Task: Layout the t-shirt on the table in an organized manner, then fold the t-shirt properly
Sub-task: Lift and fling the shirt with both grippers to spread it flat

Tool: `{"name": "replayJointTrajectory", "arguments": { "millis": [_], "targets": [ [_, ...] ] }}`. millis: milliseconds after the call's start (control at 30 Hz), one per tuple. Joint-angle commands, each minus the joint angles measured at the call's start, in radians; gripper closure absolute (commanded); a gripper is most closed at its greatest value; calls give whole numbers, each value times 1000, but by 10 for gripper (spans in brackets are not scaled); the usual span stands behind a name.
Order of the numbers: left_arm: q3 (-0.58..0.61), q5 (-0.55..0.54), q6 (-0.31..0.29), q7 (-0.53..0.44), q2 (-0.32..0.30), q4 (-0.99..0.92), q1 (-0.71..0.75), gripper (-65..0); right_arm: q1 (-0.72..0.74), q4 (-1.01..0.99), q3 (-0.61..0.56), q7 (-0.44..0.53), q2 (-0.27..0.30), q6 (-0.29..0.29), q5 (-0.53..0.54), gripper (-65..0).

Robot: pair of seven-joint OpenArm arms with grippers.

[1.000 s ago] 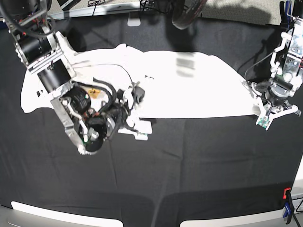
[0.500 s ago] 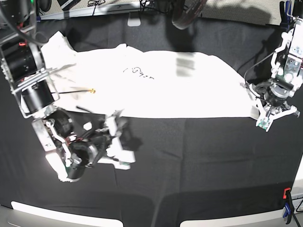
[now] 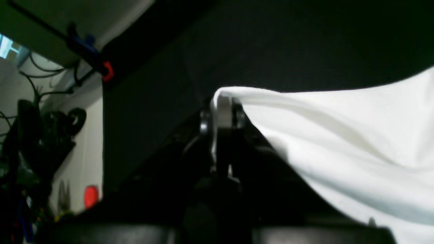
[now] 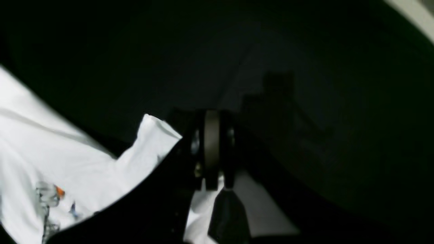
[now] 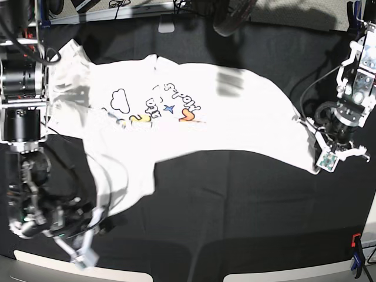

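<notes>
One t-shirt (image 5: 194, 117) lies print-up across your table (image 5: 247, 217); two grippers pinch it, left gripper (image 3: 222, 105) and right gripper (image 4: 212, 135) each clamped on an edge. None of your views shows the lettering whole.

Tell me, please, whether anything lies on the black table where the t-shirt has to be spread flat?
Nothing visible does. The t-shirt hangs stretched between the left gripper and the right gripper, both shut on its edges. The black table beneath and in front of it shows only bare cloth; clamps sit at its rim.
</notes>
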Motion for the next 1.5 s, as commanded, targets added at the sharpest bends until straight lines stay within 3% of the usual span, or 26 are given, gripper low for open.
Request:
{"name": "replayJointTrajectory", "arguments": {
  "millis": [0,233,367,467,600,800,1033,1200,1300,1400,1467],
  "targets": [
    [-12,6,23,-29,-18,13,-38,0,38,14,37,30,10,2,-5,0],
    [-12,-55,23,-29,-18,13,-187,0,38,14,183,86,10,2,-152,0],
    [-12,-170,19,-29,-18,13,-227,0,38,14,197,107,10,2,-179,0],
    [-10,-185,17,-29,-18,10,-226,0,38,13,196,143,5,2,-185,0],
    [-10,-193,-32,-27,-18,-3,-226,0,38,12,196,208,-13,-16,-277,0],
    [-10,-289,-122,-27,-8,-97,-227,0,38,11,196,256,-44,-47,-349,0],
    [-10,-289,-133,-33,77,-273,-303,0,119,-166,196,301,-48,-81,-397,0],
    [-10,-284,-232,-33,165,-413,-398,0,233,-401,196,367,-53,-81,-399,0],
    [-10,-224,-244,-43,214,-525,-470,0,288,-518,196,425,-65,-82,-450,0],
    [-10,-192,-244,-56,239,-642,-543,0,331,-594,195,443,-75,-151,-502,0],
    [-10,-194,-244,-56,246,-711,-586,0,352,-608,195,466,-77,-156,-521,0]
  ]
}}
